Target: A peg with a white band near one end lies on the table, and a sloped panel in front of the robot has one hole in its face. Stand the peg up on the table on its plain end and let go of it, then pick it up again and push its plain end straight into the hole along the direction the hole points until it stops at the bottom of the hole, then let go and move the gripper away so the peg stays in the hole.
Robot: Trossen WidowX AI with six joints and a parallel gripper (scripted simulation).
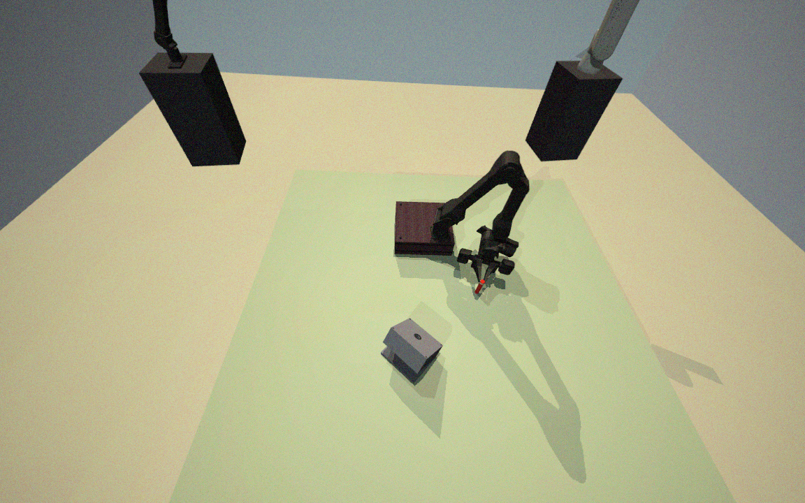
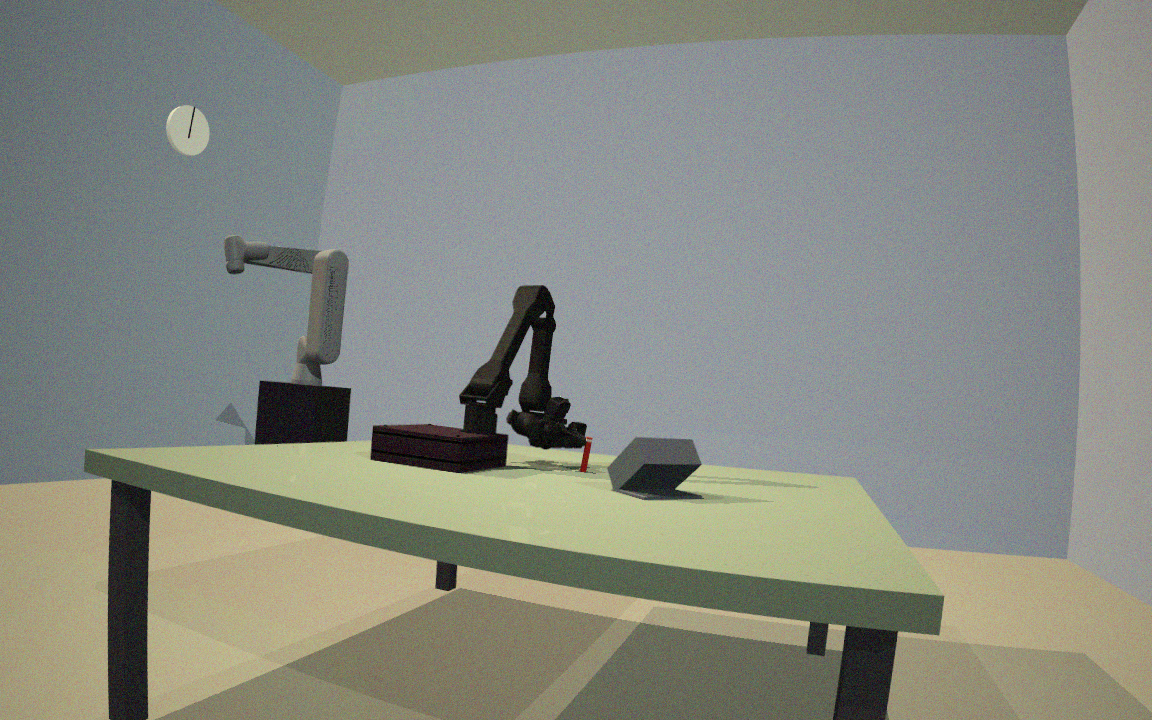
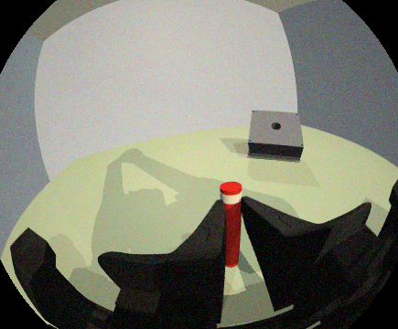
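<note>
The red peg (image 1: 479, 288) (image 2: 585, 455) (image 3: 232, 233) is close to upright, its white band near the top and its plain end down. In the exterior view its lower end is at or just above the table top; a small gap cannot be told. My gripper (image 1: 484, 281) (image 2: 585, 440) (image 3: 231, 204) is shut on the peg just below the white band, a fingertip on each side. The grey sloped panel (image 1: 407, 337) (image 2: 659, 456) (image 3: 272, 132) stands apart from the peg, farther from the robot. Its single dark hole (image 1: 417, 336) (image 3: 275, 125) shows in its upper face.
The dark red box (image 1: 418, 225) (image 2: 437, 447) stands beside the arm's base on the green table (image 1: 305, 250) (image 2: 473, 501). Two dark pedestals (image 1: 199, 119) (image 1: 571, 112) carrying other arms stand beyond the table. A clock (image 2: 187, 130) hangs on the wall.
</note>
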